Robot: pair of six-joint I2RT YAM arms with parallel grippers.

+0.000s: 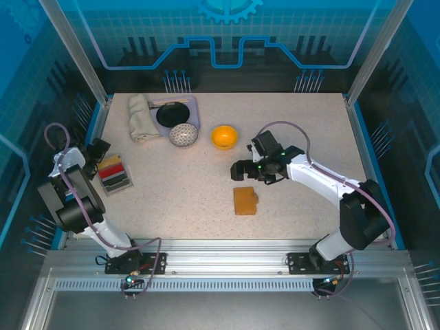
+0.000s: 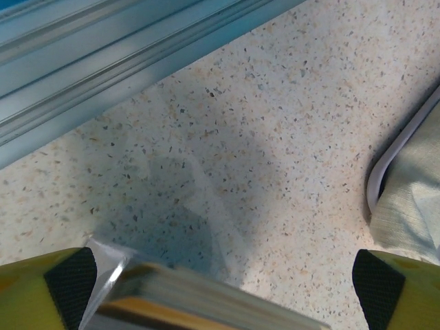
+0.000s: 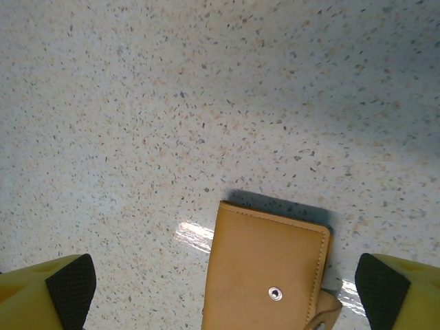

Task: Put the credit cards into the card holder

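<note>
Several credit cards (image 1: 113, 172) are sitting side by side, in red, black and yellow stripes, in a grey tray (image 1: 128, 184) at the left edge of the frame in the top view. The left claw (image 1: 96, 150) is hanging just beside their upper end, with its fingers standing wide apart and holding nothing. In the left wrist view the edge of the cards (image 2: 206, 302) is showing at the bottom of the frame, between the two black pads (image 2: 69, 278), and a cloth (image 2: 412, 199) is lying at the right edge. Whether the cards are standing in slots or lying flat, I cannot tell. I am judging them to be thin, light, stiff and slippery, so a pinch across the faces of one raised edge is looking most promising.

Going right, the card holder (image 1: 245, 201) is lying closed and flat on the tabletop (image 1: 309, 124), a little below the centre of the frame and well apart from the cards. The right claw (image 1: 240, 169) is hovering near its upper side, also spread wide and empty. In the right wrist view the card holder (image 3: 265, 268) is sitting at the bottom middle, between the pads (image 3: 381, 282), with its snap button facing up. Its leather is looking soft and flexible, so it is probably needing one claw to keep it open.
</note>
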